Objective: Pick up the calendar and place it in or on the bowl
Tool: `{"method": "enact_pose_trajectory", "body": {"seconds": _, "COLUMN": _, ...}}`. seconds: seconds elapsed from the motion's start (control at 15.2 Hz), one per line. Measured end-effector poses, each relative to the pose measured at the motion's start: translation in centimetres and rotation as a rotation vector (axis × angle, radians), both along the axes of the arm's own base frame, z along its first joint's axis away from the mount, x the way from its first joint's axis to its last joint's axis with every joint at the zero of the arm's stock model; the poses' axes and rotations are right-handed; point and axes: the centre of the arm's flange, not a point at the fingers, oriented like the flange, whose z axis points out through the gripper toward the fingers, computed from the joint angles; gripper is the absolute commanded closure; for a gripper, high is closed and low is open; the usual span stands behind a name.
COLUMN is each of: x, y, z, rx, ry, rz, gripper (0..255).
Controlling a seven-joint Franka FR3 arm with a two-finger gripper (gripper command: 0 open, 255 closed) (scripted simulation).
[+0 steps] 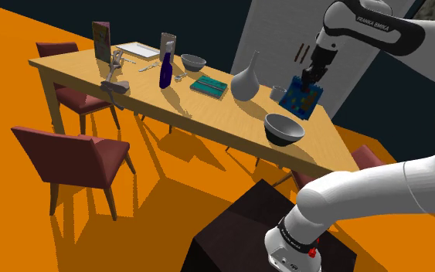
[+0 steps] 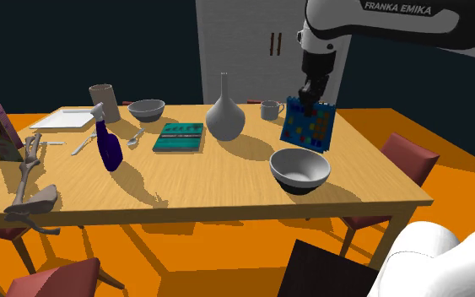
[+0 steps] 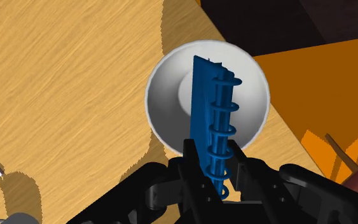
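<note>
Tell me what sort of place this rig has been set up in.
Most likely a home dining room: a long wooden table with red chairs drawn up around it, a grey bowl, a mug and a vase on top, and a white cupboard behind.

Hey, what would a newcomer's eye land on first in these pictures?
First, the blue spiral-bound calendar, clasped in the black gripper and hanging in the air over the wooden table. Right beneath it sits a grey bowl near the table's edge, which the wrist view looks straight down into. The bright orange floor around the table stands out too.
</note>
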Motion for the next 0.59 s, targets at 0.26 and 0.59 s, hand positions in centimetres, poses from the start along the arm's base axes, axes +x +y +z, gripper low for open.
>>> {"method": "enact_pose_trajectory", "body": {"seconds": 0.26, "x": -0.1, "y": 0.0, "z": -2.1, "rx": 0.000, "ry": 0.000, "rz": 0.000, "gripper": 255}}
{"method": "enact_pose_trajectory", "body": {"seconds": 0.59, "x": 0.0, "y": 0.1, "z": -4.8, "rx": 0.000, "ry": 0.000, "rz": 0.000, "gripper": 255}}
